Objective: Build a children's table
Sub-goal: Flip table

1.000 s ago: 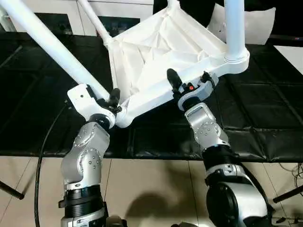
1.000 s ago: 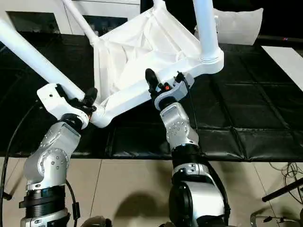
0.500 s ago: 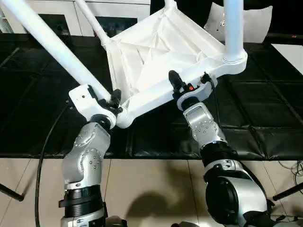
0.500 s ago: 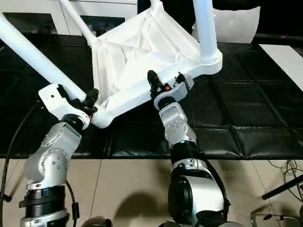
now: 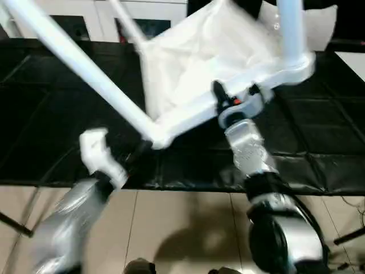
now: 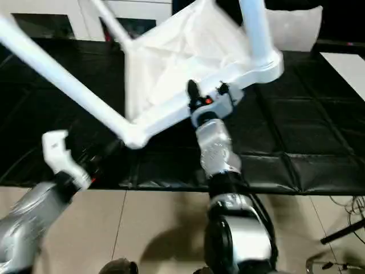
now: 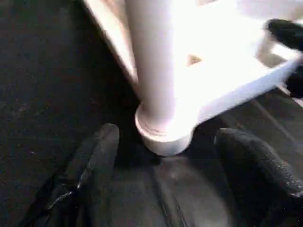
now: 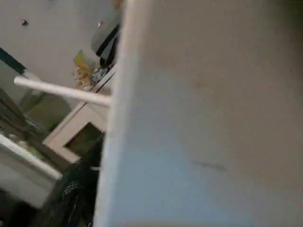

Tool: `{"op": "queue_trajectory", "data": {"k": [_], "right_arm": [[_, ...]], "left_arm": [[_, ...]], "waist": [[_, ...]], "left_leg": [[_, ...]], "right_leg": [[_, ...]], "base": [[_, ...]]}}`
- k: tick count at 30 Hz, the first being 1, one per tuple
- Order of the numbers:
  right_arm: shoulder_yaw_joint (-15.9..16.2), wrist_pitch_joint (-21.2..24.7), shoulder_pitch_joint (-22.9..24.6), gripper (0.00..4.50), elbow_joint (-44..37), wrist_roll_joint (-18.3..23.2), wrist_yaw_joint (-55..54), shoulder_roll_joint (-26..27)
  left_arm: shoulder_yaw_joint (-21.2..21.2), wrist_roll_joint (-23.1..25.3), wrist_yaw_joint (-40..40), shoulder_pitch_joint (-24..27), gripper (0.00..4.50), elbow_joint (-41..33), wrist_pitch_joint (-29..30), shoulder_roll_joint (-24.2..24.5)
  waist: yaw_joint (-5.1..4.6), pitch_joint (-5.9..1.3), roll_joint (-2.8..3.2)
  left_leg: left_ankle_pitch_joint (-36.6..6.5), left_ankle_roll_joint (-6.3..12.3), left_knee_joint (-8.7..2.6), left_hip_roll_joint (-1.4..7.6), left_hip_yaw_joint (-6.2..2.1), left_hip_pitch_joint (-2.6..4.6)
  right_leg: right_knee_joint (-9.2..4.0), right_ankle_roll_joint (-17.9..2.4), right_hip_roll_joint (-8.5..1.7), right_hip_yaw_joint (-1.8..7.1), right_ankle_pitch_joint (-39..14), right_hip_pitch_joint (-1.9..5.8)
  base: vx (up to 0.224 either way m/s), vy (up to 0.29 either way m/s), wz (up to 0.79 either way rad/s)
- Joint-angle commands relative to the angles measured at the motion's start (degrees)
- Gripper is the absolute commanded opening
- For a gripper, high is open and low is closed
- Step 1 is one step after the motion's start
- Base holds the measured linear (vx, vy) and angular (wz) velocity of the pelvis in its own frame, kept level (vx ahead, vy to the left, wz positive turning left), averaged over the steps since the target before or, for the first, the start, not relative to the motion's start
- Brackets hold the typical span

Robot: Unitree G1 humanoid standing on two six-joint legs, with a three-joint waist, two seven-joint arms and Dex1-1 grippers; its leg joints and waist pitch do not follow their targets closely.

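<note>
White plastic, the children's table (image 5: 199,68) hangs tilted over the black mat (image 5: 319,137); you can read no writing on it. Your right tool (image 6: 206,98) grips its rim. Your left tool (image 7: 165,156) stands open just below a corner socket (image 7: 163,135), holding nothing.

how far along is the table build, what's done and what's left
Done: at least three legs, such as the long one, already sit in the corner sockets of the table top. In hand: the right tool clamps the top's rim, while the left tool stands open, clear of the near socket. Left: the fourth corner is not clear; then standing the table upright.
</note>
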Motion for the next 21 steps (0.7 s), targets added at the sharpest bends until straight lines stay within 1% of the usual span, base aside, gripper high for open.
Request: {"op": "queue_trajectory", "data": {"k": [1,2,3,4,5,6,7,8,9,10,11,12,13,14,15,16,17,18,19,20,21], "right_arm": [[0.53,-2.29,0.12,2.14,-6.56,-4.13,-1.87,-3.04],[1.83,-1.58,1.79,2.13,-9.28,-6.25,-2.38,-4.39],[1.83,-1.58,1.79,2.13,-9.28,-6.25,-2.38,-4.39],[2.60,-0.99,2.95,2.13,-11.37,-7.61,-2.97,-5.18],[3.13,0.08,4.17,2.12,-13.72,-8.33,-3.34,-5.75],[3.66,1.56,5.40,2.12,-16.06,-9.12,-3.94,-6.32],[4.47,3.53,6.93,2.12,-18.88,-10.69,-4.97,-7.36],[5.36,6.04,8.47,2.12,-22.11,-12.72,-6.65,-8.55],[5.60,6.73,8.91,2.12,-23.07,-13.38,-7.22,-8.92],[6.15,8.42,9.60,2.12,-25.01,-14.75,-8.33,-9.95],[6.68,9.43,9.81,2.12,-25.89,-15.55,-8.74,-10.73],[7.26,10.03,9.77,2.12,-26.37,-16.15,-8.79,-11.44],[7.96,10.67,9.68,2.12,-26.87,-16.85,-8.82,-12.27],[8.49,11.40,9.37,2.12,-27.06,-17.29,-8.60,-12.99],[8.86,12.06,9.06,2.12,-27.14,-17.64,-8.46,-13.59],[9.10,12.75,8.51,2.12,-26.98,-17.92,-8.45,-14.13],[9.31,14.14,7.64,2.12,-26.95,-18.00,-8.74,-15.06],[9.32,14.21,7.60,2.12,-26.94,-18.00,-8.76,-15.10],[9.48,15.32,7.61,2.12,-27.66,-17.77,-9.20,-15.45],[9.82,17.06,7.30,2.09,-28.14,-17.57,-9.56,-16.17],[9.82,17.06,7.30,2.07,-28.14,-17.57,-9.56,-16.17]], "left_arm": [[-1.64,-1.02,-3.37,0.85,3.68,-3.68,-0.02,1.84],[-3.00,-0.89,-6.09,2.41,3.68,-6.32,-0.06,4.60],[-3.00,-0.89,-6.09,2.41,3.68,-6.32,-0.06,4.60],[-3.79,-0.76,-7.60,3.33,3.68,-8.18,0.08,6.48],[-4.25,-0.82,-8.55,3.98,3.68,-10.12,0.56,8.16],[-4.53,-1.20,-9.62,4.39,3.68,-12.04,1.13,9.77],[-4.44,-1.52,-10.38,3.71,3.68,-14.24,1.74,11.62],[-4.07,-2.01,-11.26,1.48,3.68,-16.59,2.36,13.92],[-3.95,-2.05,-11.42,0.45,3.68,-17.23,2.57,14.67],[-3.80,-1.25,-11.61,-4.17,3.68,-18.04,2.33,16.53],[-3.58,-0.92,-11.90,-7.27,3.68,-18.09,1.74,17.45],[-3.89,0.12,-12.27,-9.56,3.68,-17.80,1.11,18.52],[-4.35,1.47,-12.71,-12.12,3.68,-17.41,0.41,19.82],[-4.98,2.95,-13.06,-14.76,3.68,-16.74,-0.41,20.75],[-5.31,3.72,-13.09,-17.04,3.68,-16.14,-0.78,21.15],[-5.58,4.45,-13.31,-19.58,3.68,-15.37,-1.38,21.50],[-6.75,6.80,-14.04,-24.33,3.68,-13.88,-3.08,22.91],[-6.82,6.93,-14.06,-24.59,3.68,-13.79,-3.16,22.98],[-7.29,7.51,-14.08,-26.17,3.81,-13.42,-3.45,23.79],[-8.47,9.63,-14.31,-29.98,3.98,-12.09,-5.57,24.90],[-8.47,9.63,-14.31,-29.98,4.02,-12.09,-5.57,24.90]], "waist": [[-0.71,-4.66,0.43],[-0.79,-4.52,0.16],[-0.54,-4.50,0.36],[-0.70,-4.25,0.33],[-0.81,-4.26,0.06],[-0.81,-4.23,-0.17],[-0.93,-4.19,-0.26],[-0.60,-4.22,-0.06],[-0.61,-4.27,0.00],[-0.72,-4.06,-0.23],[-0.68,-4.03,-0.11],[-1.03,-4.01,-0.17],[-1.22,-4.01,-0.63],[-1.41,-4.02,-0.59],[-1.65,-3.91,-0.71],[-1.85,-4.17,-0.60],[-2.28,-4.29,-0.75],[-2.48,-4.24,-0.84],[-2.65,-4.30,-0.87],[-2.74,-4.51,-0.91],[-2.74,-4.51,-0.91]], "left_leg": [[-7.45,0.10,-4.03,1.87,0.20,2.17],[-8.07,-0.14,-4.14,1.85,0.21,2.14],[-8.62,-0.41,-4.19,1.84,0.15,2.27],[-11.53,-1.58,-4.42,1.77,0.23,2.43],[-12.18,-1.77,-4.45,1.79,0.34,2.45],[-12.10,-2.03,-4.52,1.74,0.24,2.21],[-11.63,-2.28,-4.59,1.64,0.17,2.00],[-11.46,-2.51,-4.56,1.61,0.17,2.25],[-11.24,-2.62,-4.49,1.55,0.24,2.41],[-12.64,-3.31,-4.62,1.38,0.27,2.40],[-13.45,-3.75,-4.54,1.34,0.32,2.66],[-13.84,-4.57,-4.68,1.27,0.11,2.20],[-13.56,-4.99,-4.70,1.10,0.05,1.74],[-14.02,-5.14,-4.62,1.07,0.09,1.84],[-14.68,-5.23,-4.64,1.02,0.08,1.77],[-14.46,-5.75,-4.48,0.95,0.00,1.67],[-14.86,-5.99,-4.28,0.86,0.00,1.82],[-14.79,-5.99,-4.37,0.87,-0.03,1.67],[-14.38,-5.98,-4.27,0.86,-0.03,1.57],[-13.16,-5.86,-4.18,0.90,-0.08,1.47],[-13.16,-5.86,-4.18,0.90,-0.08,1.47]], "right_leg": [[-2.97,-9.90,-1.50,1.00,-2.70,2.53],[-3.12,-9.43,-1.46,1.05,-3.82,2.47],[-3.17,-8.89,-1.55,1.08,-4.88,2.40],[-3.58,-7.64,-1.45,1.23,-8.65,2.02],[-3.66,-7.33,-1.51,1.34,-9.43,1.96],[-3.66,-6.46,-1.51,1.41,-10.11,2.11],[-3.59,-5.73,-1.45,1.42,-10.40,2.17],[-3.62,-5.13,-1.31,1.40,-10.60,2.02],[-3.54,-4.85,-1.24,1.45,-10.35,1.83],[-3.82,-4.06,-1.15,1.44,-13.08,1.69],[-3.92,-3.79,-1.11,1.50,-14.34,1.35],[-3.87,-3.74,-1.25,1.44,-15.12,1.78],[-3.94,-2.97,-1.36,1.43,-15.98,2.07],[-4.01,-2.58,-1.37,1.49,-16.71,1.91],[-4.21,-2.03,-1.35,1.52,-18.07,1.91],[-4.12,-1.52,-1.47,1.50,-18.79,2.11],[-4.24,-1.47,-1.44,1.49,-19.54,1.90],[-4.32,-1.60,-1.39,1.47,-19.41,1.92],[-4.20,-2.06,-1.39,1.44,-18.45,1.96],[-3.96,-2.51,-1.35,1.40,-16.59,2.17],[-3.96,-2.51,-1.35,1.40,-16.59,2.17]], "base": [[0.000,0.000,0.00],[0.000,0.000,0.00],[0.000,0.000,0.00],[0.000,0.000,0.00],[0.000,0.000,0.00],[0.000,0.000,0.00],[0.000,0.000,0.00],[0.000,0.000,0.00],[0.000,0.000,0.00],[0.000,0.000,0.00],[0.000,0.000,0.00],[0.000,0.000,0.00],[0.000,0.000,0.00],[0.000,0.000,0.00],[0.000,0.000,0.00],[0.000,0.000,0.00],[0.000,0.000,0.00],[0.000,0.000,0.00],[0.000,0.000,0.00],[0.000,0.000,0.00],[0.000,0.000,0.00]]}}
